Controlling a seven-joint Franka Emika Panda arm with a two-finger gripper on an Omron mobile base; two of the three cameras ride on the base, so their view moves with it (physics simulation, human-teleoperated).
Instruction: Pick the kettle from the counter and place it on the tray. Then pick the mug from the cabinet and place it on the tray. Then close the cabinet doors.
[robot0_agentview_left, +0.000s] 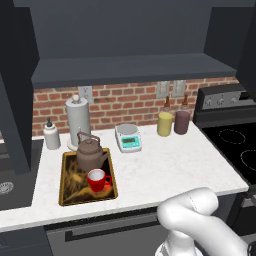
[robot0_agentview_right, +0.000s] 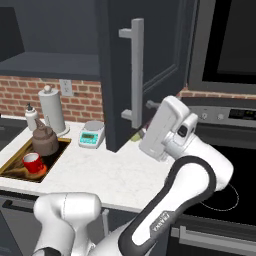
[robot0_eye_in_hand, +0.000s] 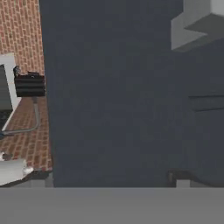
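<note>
Two things, the round brown metal kettle (robot0_agentview_left: 91, 154) and small red mug (robot0_agentview_left: 97, 179), sat on the black picture tray (robot0_agentview_left: 67, 192). I couldn't tell if the hand (robot0_agentview_right: 150, 131) by the tall dark grey cabinet door (robot0_agentview_right: 145, 70) was open.

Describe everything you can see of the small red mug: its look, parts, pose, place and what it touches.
The small bright red mug has a white inside and one side handle. It looks glossy, like glazed ceramic, stands upright with its mouth open upward, and looks empty. It sits on the rectangular black tray with a gold-brown rim, just in front of the squat brown metal kettle. Nothing grips it.
</note>
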